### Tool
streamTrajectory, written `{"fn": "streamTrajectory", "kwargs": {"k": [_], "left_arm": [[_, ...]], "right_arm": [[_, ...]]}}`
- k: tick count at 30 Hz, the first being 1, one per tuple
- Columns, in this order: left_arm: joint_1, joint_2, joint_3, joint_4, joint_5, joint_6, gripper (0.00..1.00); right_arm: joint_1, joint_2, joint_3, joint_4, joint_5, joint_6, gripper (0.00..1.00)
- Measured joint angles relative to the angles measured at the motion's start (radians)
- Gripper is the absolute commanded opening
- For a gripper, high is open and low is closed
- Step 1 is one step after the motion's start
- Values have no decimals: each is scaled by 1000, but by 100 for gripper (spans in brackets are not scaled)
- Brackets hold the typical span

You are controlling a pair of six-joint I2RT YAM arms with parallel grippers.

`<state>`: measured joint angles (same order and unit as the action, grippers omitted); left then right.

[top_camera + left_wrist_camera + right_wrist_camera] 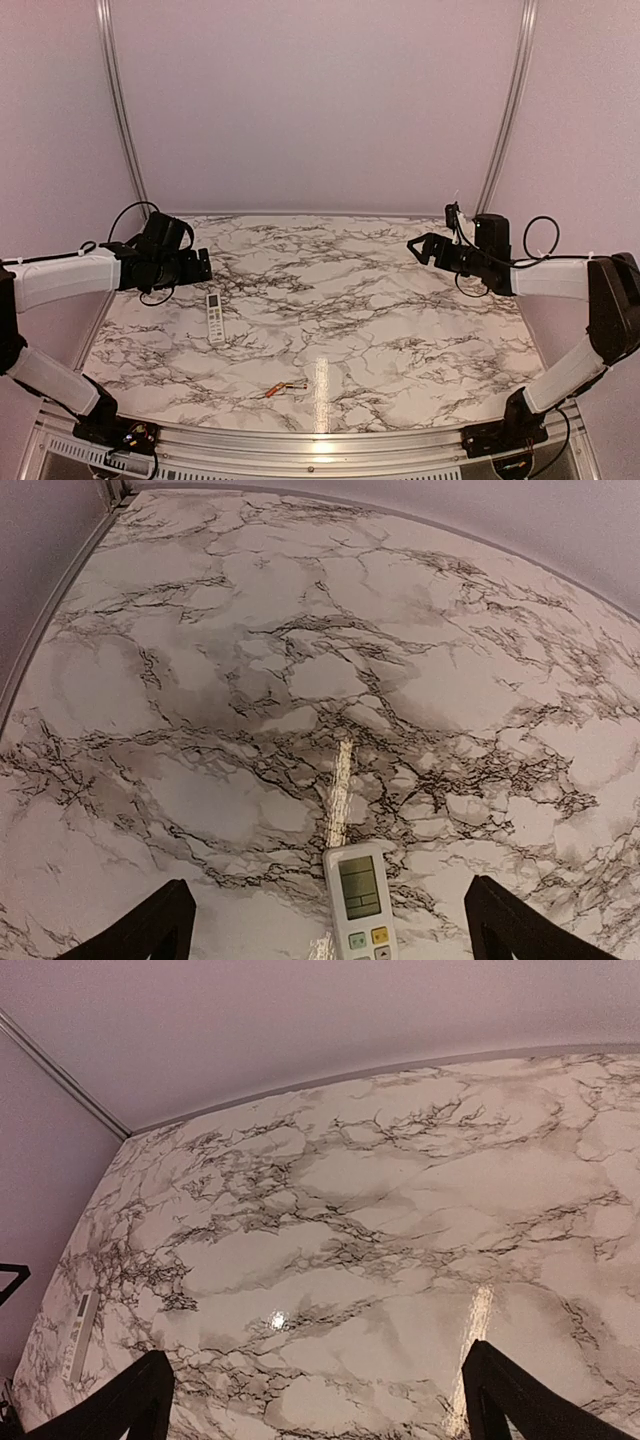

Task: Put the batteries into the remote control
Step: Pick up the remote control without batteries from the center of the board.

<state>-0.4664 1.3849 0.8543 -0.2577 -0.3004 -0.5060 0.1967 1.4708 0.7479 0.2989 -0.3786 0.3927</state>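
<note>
Remote control [215,318] flat on the marble table [400,330], toward the left side, buttons up, long axis running roughly near to far. From the left wrist, same remote control [360,900] with a greenish display and a few coloured buttons, cut off by the bottom edge, lying low between the two dark fingers [140,930]. From the right wrist, only a thin white bar [80,1335] far off at the left edge.

Batteries [283,390] on the table near the front edge, left of centre: thin orange pieces lying close together, too small to tell whether touching. Well apart from the remote control, nearer the arm bases and off to its right.

Left claw [203,266] spread wide, gripping nothing, raised above the table near the far end of the remote control, pointing toward the middle.

Right claw [418,247] likewise spread wide, gripping nothing, held above the right side of the table, pointing left, well apart from remote control and batteries.
</note>
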Motion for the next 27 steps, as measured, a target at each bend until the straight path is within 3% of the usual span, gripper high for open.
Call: {"fn": "streamTrajectory", "kwargs": {"k": [16,27], "left_arm": [[-163,0,-97,-90,-34,-103,98],[-269,191,-57,-100,-95,-217,79]], "right_arm": [[10,-48,-19,33,-166,-80,99],[49,-47,-15,28,-199,-118,99]]}}
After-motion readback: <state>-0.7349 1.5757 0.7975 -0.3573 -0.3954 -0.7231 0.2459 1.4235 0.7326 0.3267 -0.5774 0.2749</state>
